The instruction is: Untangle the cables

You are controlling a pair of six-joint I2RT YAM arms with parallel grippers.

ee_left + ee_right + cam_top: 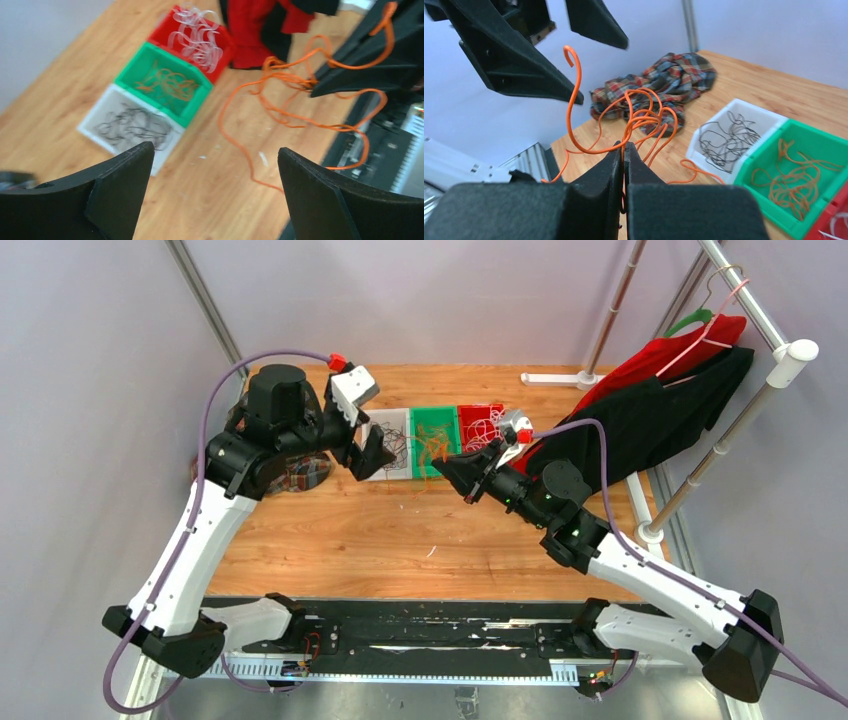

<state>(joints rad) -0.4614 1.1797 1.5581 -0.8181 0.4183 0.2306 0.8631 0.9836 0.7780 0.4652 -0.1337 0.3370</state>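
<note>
Orange cables hang in the air as one loose tangle of thin, springy wire. Several loops are bunched at a knot just above my right gripper, one free end curls up into a hook, and longer strands trail down toward the table. The right jaws are clenched on the strands just below that knot. From the top view the bundle sits over the green bin, with strands trailing past its near side.

My left gripper hovers left of the green bin with its jaws spread wide and nothing between them. It is apart from the tangle.

Inside the green bin lies a flat nest of orange-brown strands. The white bin touches the green bin's left side and holds black strands, curled and overlapping. The red bin touches the green bin's right side and holds pale, glossy white strands in wide loops.

A crumpled plaid cloth lies on the table well to the left of the green bin, beyond the white bin. A red and black garment is to the right of the green bin, past the red bin
</note>
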